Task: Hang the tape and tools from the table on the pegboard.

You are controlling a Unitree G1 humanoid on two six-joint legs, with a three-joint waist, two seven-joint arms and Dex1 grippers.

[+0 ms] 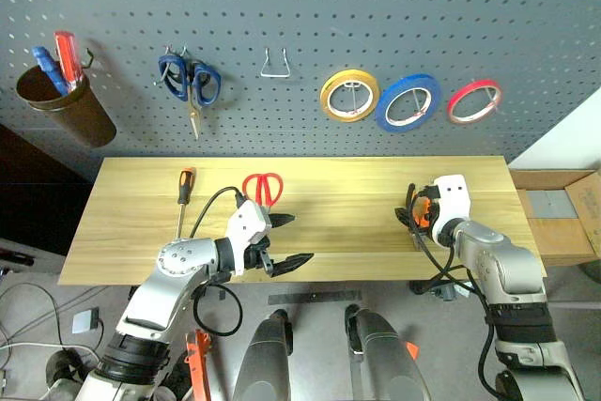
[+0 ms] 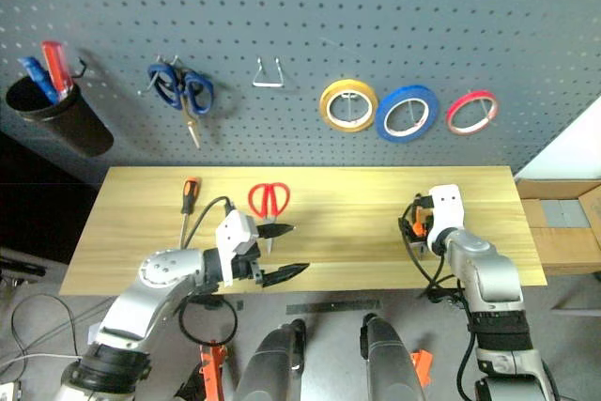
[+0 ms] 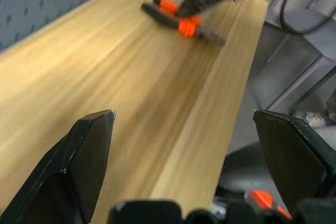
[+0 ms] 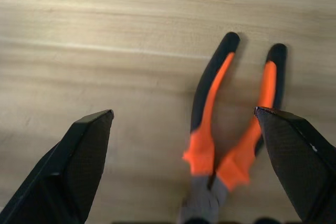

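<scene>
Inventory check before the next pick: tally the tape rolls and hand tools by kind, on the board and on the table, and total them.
Tape rolls: 3, yellow roll, blue tape, red roll
Scissors: 2, blue-handled scissors hung, red-handled scissors on the table
Pliers: 1, pliers
Screwdrivers: 1, screwdriver
Total: 7

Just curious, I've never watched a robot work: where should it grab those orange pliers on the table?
Probably across the two handles of the pliers, coming down from above. They lie flat on the table with handles splayed below the open right claw, so it has to come down before closing on both.
</scene>
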